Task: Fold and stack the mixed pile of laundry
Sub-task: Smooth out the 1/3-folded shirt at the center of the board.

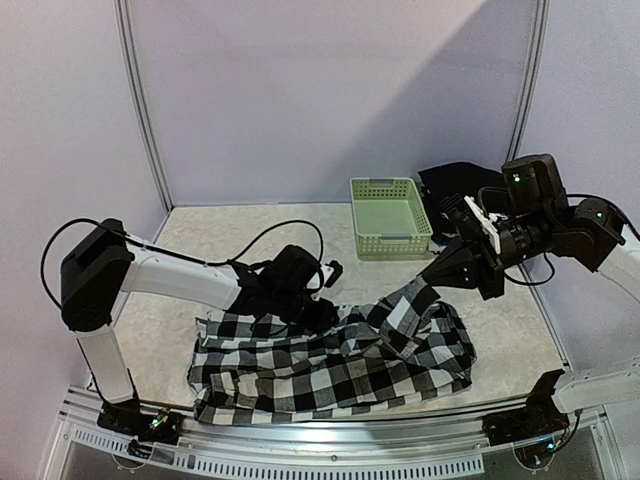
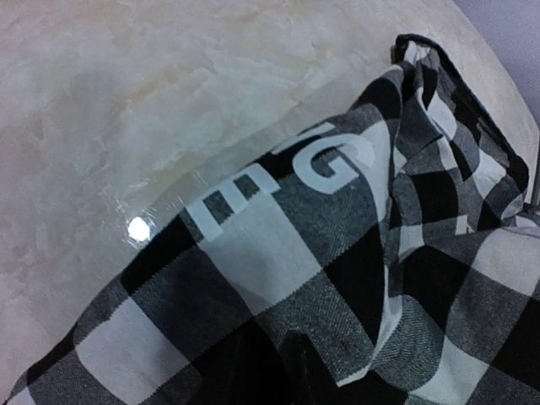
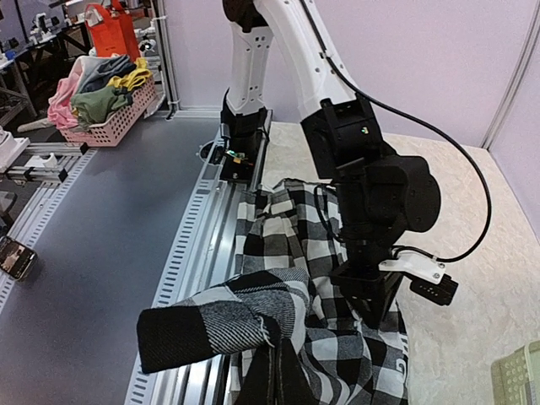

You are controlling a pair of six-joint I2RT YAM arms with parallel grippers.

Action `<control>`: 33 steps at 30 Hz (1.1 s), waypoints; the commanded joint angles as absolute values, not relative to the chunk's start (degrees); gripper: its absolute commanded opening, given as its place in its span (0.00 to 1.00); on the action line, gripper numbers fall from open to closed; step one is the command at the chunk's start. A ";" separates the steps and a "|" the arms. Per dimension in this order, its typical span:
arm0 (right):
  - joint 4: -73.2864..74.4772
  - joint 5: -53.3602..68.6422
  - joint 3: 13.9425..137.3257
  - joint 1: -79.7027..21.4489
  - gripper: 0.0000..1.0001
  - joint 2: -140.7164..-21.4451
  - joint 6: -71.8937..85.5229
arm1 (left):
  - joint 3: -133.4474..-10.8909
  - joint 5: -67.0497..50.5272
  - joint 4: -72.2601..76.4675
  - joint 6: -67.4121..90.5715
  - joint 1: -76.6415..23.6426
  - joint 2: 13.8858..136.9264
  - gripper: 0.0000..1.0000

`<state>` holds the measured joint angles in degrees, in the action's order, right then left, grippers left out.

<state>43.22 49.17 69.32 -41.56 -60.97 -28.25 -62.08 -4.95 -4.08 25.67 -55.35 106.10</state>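
Right gripper clamps checked shirt corner; left gripper on shirt, grip unclear; basket, black cloth behind

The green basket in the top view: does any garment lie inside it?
No, the green basket shows only its bare slotted floor, and the checked shirt lies spread outside it.

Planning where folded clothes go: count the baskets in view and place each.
2. A pale green basket stands at the table's far side. A pink basket heaped with clothes sits off the table, upper left in the right wrist view. Others may be hidden.
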 commanded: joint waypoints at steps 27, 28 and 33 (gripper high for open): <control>62.10 65.29 105.08 -38.01 0.07 -111.28 -40.40 | -43.47 18.67 -6.43 23.85 -59.94 82.94 0.49; 62.44 65.33 106.04 -38.04 0.07 -112.66 -40.50 | -42.41 19.62 -7.55 23.60 -59.94 80.67 0.51; 61.67 65.72 110.37 -38.12 0.06 -119.67 -37.81 | -35.83 19.42 -8.03 21.41 -59.94 68.90 0.67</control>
